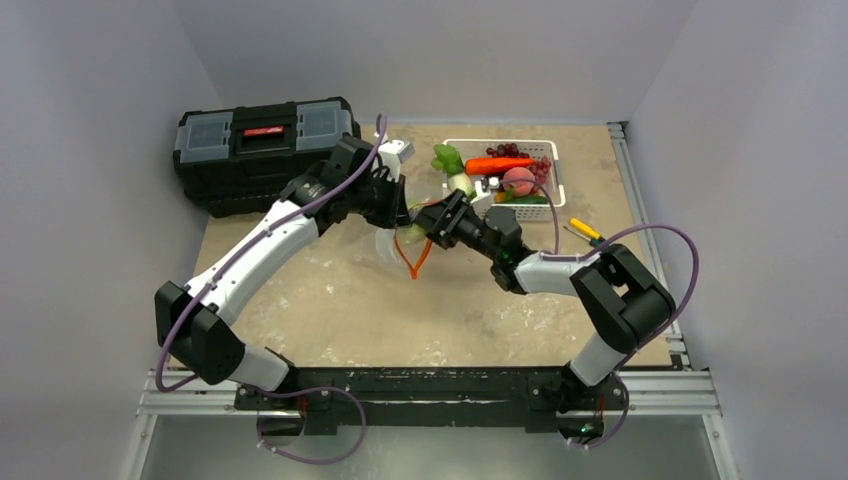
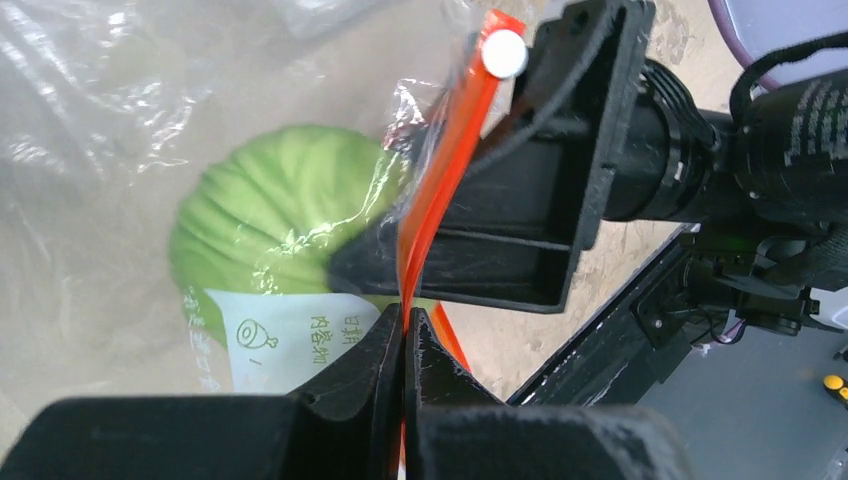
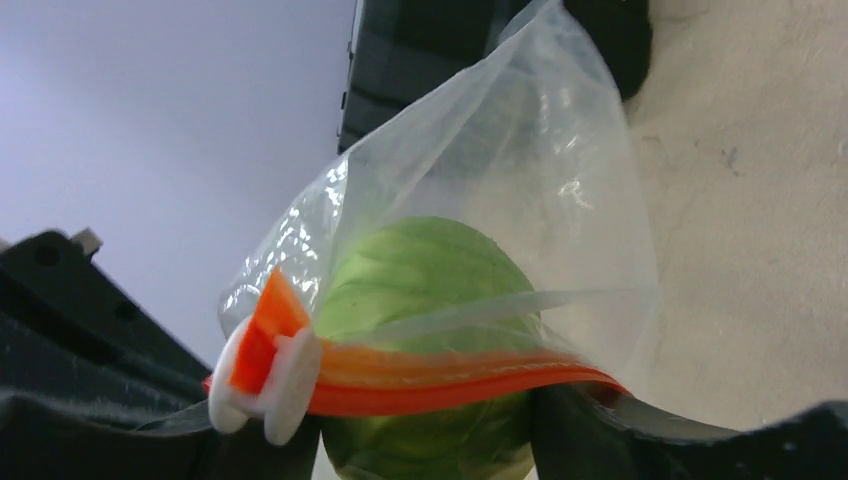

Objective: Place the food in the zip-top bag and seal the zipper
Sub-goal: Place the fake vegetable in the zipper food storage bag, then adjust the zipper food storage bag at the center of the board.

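Clear crinkly film suggests the zip-top bag (image 3: pixel 520 150), held above the table (image 1: pixel 350 320), is light, limp and slippery, so the left gripper (image 2: pixel 405 330) pinches tight on its stiffer orange zipper (image 3: pixel 450 385) while the right gripper (image 3: pixel 425 440) clasps the green leafy piece (image 3: pixel 430 280) inside.

1 zip-top bag (image 1: pixel 390 246), 1 green cabbage (image 3: pixel 425 275) in it. 1 basket (image 1: pixel 558 186) at 1 o'clock: 1 carrot (image 1: pixel 497 165), 2 grape bunches (image 1: pixel 509 151), 1 pink-red round piece (image 1: pixel 518 181). 1 leafy green (image 1: pixel 447 158). 2 screwdrivers (image 1: pixel 583 230). 1 toolbox (image 1: pixel 265 150) at 11 o'clock.
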Tool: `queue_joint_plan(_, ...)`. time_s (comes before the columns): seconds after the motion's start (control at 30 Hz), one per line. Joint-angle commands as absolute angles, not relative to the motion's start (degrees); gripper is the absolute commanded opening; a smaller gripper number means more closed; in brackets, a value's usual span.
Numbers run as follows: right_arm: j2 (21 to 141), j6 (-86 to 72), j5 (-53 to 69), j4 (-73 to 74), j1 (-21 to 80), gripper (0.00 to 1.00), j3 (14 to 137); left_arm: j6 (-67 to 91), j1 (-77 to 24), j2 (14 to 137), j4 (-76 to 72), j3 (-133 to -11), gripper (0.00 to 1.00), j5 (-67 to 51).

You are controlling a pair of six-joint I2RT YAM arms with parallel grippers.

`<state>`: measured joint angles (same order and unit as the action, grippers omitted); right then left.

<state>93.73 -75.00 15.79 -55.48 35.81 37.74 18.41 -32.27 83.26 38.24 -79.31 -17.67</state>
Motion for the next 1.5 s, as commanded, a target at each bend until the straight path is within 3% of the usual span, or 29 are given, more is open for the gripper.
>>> queue_joint_plan(0.0,95.20,-69.70,13.07,-47.40,36.59,0.68,47.79,18.19,-32.26,81.47,37.64,-80.29,0.00,-18.85)
queue_joint_plan(0.2,93.26,-60.26,17.75,-36.82,37.18,0.88,48.60,19.21,-32.27,78.10,36.72,-78.55,0.00,-12.13)
queue_joint_plan(0.43,85.24,-42.34,18.07,-12.07,37.14,0.91,52.28,19.51,-32.22,76.41,37.86,-78.05,0.00,-2.61)
queue_joint_plan(0.53,80.31,-36.06,12.74,-3.82,37.18,0.91,53.66,19.34,-31.98,76.95,38.70,-78.75,0.00,-1.64)
queue_joint_plan(0.83,74.93,-34.70,5.35,0.44,37.06,0.91,52.62,19.07,-31.89,78.44,39.22,-79.33,0.00,-2.59)
queue_joint_plan(1.13,88.60,-47.93,14.14,-9.49,37.49,0.71,56.67,18.82,-31.98,78.82,39.36,-79.15,0.00,-3.16)
queue_joint_plan(1.27,91.55,-47.72,14.53,-11.01,40.04,0.70,57.65,18.64,-31.98,79.37,39.46,-79.46,0.00,-3.28)
queue_joint_plan(1.47,91.38,-45.73,14.97,-12.57,41.31,0.58,57.31,19.07,-31.97,79.54,40.48,-79.97,0.00,-1.45)
